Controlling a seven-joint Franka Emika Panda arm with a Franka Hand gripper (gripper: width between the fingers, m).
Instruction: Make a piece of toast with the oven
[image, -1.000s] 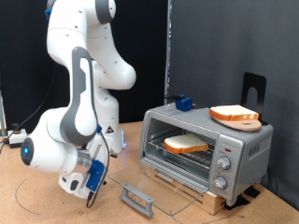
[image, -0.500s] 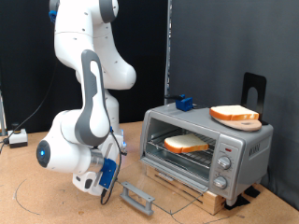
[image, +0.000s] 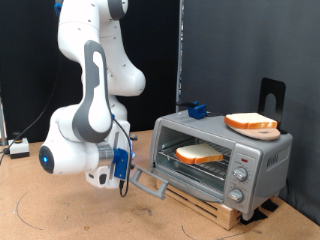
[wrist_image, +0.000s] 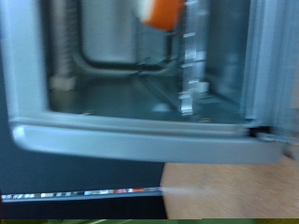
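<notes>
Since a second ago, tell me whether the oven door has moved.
Yes. The oven door has swung up from flat, towards the oven, with the gripper at its handle.

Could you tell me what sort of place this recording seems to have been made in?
Most likely a robot lab bench rather than a kitchen: the oven sits on a small wooden pallet on a bare brown table, black curtains hang behind, and the gripper is at the oven's door.

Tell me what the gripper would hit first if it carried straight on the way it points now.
Probably the oven: the gripper sits at the door handle and faces the opening. The wrist view shows the door edge closest, with the cavity behind it. Depth is blurred, so this is uncertain.
</notes>
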